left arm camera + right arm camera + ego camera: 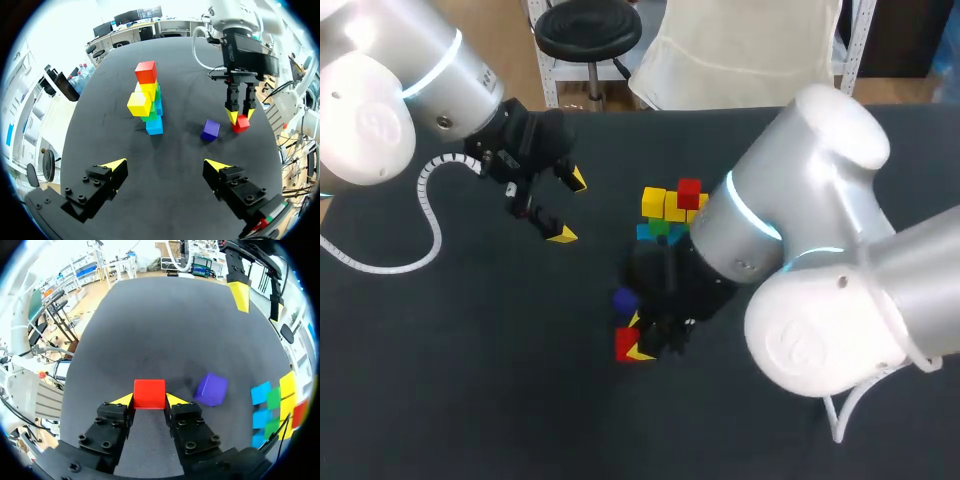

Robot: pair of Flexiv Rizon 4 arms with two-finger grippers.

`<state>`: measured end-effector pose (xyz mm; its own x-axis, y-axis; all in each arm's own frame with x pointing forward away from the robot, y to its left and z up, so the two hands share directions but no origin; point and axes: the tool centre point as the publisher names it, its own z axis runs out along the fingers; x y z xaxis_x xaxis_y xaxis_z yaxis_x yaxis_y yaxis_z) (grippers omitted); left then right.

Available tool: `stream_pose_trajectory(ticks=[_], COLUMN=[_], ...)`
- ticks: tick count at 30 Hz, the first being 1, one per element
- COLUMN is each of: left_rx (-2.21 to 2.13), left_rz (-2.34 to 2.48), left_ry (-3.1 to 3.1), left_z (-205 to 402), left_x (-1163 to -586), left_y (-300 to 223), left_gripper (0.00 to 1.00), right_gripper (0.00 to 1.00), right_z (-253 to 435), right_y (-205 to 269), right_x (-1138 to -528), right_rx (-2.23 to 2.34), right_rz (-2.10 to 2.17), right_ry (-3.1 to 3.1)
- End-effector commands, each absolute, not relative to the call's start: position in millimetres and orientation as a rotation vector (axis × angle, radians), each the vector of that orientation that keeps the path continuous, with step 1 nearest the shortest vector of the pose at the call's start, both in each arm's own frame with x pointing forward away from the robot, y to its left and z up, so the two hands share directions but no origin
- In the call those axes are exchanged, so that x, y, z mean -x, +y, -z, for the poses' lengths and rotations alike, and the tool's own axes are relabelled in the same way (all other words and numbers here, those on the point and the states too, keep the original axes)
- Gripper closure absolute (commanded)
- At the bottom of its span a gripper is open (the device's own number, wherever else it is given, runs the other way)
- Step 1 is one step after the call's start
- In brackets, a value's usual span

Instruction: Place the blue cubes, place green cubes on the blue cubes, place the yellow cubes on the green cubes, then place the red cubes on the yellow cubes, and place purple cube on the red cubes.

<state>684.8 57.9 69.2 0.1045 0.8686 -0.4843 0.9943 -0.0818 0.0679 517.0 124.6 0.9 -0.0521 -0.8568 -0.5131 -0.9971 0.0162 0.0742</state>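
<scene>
One red cube [149, 390] level in tool [149, 399]

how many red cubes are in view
2. The top red cube caps the stack; the held red cube is in the right gripper. More could be hidden.

Light is bright and even, falling from above; the black surface [470, 400] stays matte, without glare; the white shells of the left arm [380, 110] and right arm [820, 330], either side of the stack [670, 212], gleam almost blown out; shadows are faint, one soft dark patch beside the purple cube [211, 389], away from the stack.
</scene>
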Motion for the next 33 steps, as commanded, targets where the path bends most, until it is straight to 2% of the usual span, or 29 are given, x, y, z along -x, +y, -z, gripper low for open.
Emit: stream_pose_trajectory(ticks=[1,6,9,10,11,15,19,21,23,27,33], left_rx=[-2.015,-2.015,-2.015,-2.015,-2.015,-2.015,-2.015,-2.015,-2.015,-2.015,-2.015], left_rz=[0.456,0.456,0.456,0.456,0.456,0.456,0.456,0.456,0.456,0.456,0.456], left_ry=[1.818,1.818,1.818,1.818,1.818,1.818,1.818,1.818,1.818,1.818,1.818], left_z=[-68.9,-68.9,-68.9,-68.9,-68.9,-68.9,-68.9,-68.9,-68.9,-68.9,-68.9], left_x=[-685.8,-685.8,-685.8,-685.8,-685.8,-685.8,-685.8,-685.8,-685.8,-685.8,-685.8], left_y=[58.4,58.4,58.4,58.4,58.4,58.4,58.4,58.4,58.4,58.4,58.4], left_gripper=[0.0,0.0,0.0,0.0,0.0,0.0,0.0,0.0,0.0,0.0,0.0], right_gripper=[1.0,1.0,0.87,0.76,0.7,0.66,0.51,0.2,0.0,0.0,0.0], right_z=[-3.9,-4.5,-3.7,-3.2,-2.9,-0.4,1.5,2.1,1.4,-5.5,-23.5], right_y=[121.2,119.3,118.8,118.7,118.6,117.7,117.0,115.8,114.0,102.9,58.6], right_x=[-514.6,-516.4,-517.4,-517.9,-518.2,-520.3,-522.0,-522.9,-523.3,-523.0,-533.4], right_rx=[1.874,1.876,1.874,1.873,1.871,1.865,1.861,1.853,1.845,1.815,1.702], right_rz=[-0.54,-0.499,-0.494,-0.485,-0.48,-0.449,-0.434,-0.438,-0.449,-0.477,-0.676], right_ry=[1.973,1.973,1.975,1.981,1.983,1.998,2.007,2.011,2.012,2.01,1.968])
